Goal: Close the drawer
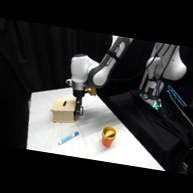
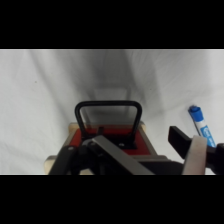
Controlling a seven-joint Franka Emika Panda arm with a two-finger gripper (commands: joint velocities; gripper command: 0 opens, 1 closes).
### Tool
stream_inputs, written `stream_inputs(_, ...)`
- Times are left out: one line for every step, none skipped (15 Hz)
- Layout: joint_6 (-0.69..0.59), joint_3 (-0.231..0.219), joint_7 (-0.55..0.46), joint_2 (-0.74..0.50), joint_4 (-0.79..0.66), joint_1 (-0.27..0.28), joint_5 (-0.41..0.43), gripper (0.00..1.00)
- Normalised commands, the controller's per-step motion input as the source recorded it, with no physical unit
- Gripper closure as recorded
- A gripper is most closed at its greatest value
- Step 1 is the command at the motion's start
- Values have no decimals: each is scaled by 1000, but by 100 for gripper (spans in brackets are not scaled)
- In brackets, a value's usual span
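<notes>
A pale tan wooden box [image 1: 62,111] with a slot in its top stands on the white table [image 1: 41,141]. My gripper [image 1: 77,110] comes down at the box's right end. In the wrist view the red drawer [image 2: 85,137] front faces me just beyond the gripper [image 2: 150,156], and its black loop handle [image 2: 107,106] stands out toward the camera. The fingers are spread apart, open. The left finger [image 2: 114,152] crosses low in front of the drawer face, and the right finger [image 2: 194,152] is off to the side of the box. How far the drawer sticks out I cannot tell.
A blue and white marker [image 1: 68,138] lies on the table in front of the box and shows as the marker [image 2: 198,120] at the right of the wrist view. An orange cup [image 1: 108,136] stands toward the table's right edge. Dark equipment [image 1: 152,113] fills the right side.
</notes>
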Motion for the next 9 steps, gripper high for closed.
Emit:
stream_inputs(-340,20,-113,-609,-251,-53,-131,0)
stream_inputs(-335,17,-105,-599,-235,-50,-133,0)
stream_inputs(-358,26,-128,-596,-214,-59,-111,0)
stream_inputs(-414,23,-137,-587,-174,-62,-104,0)
stream_inputs(-465,13,-113,-542,-115,-57,-113,0)
stream_inputs(-501,7,-107,-494,-52,-63,-97,0)
stream_inputs(-557,5,-126,-440,25,-73,-74,0)
stream_inputs(-583,4,-154,-378,91,-79,-49,0)
stream_inputs(-598,-6,-122,-317,158,-77,-52,0)
